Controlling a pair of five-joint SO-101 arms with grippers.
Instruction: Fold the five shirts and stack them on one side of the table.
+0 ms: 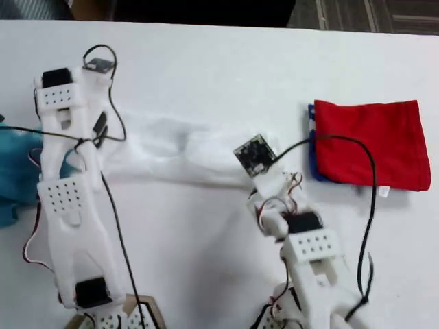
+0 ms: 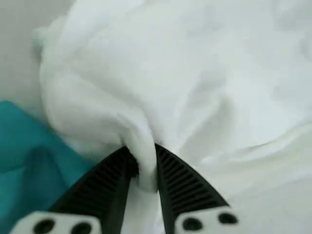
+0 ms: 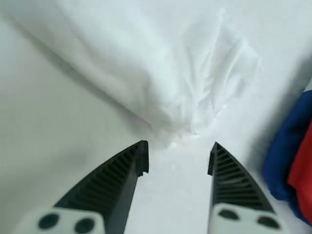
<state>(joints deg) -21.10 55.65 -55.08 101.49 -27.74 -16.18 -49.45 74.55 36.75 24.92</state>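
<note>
In the high view, a crumpled white cloth shirt [image 1: 171, 154] lay stretched across the middle of the flat white bench [image 1: 206, 62], between the two arms. At the bench's right side, a folded red cloth shirt [image 1: 370, 144] sat on top of a folded blue cloth shirt [image 1: 311, 147], which showed as a strip along the red one's left edge. A rumpled teal cloth shirt [image 1: 14, 171] lay at the left edge, partly under the left arm [image 1: 68, 199]. The right arm [image 1: 309, 253] stood at the white shirt's right end, just beside the red shirt and the blue shirt.

In the left wrist view, the left pincer [image 2: 143, 168] was closed on a fold of the white shirt, with the cloth pinched between its black ribbed fingers [image 2: 105, 180]. The teal shirt lay against the white shirt.

In the right wrist view, the right pincer [image 3: 178, 158] was spread open over bare bench and held nothing. The white shirt's bunched end lay just beyond its tips, with the blue shirt and red shirt near, off to one side.
</note>
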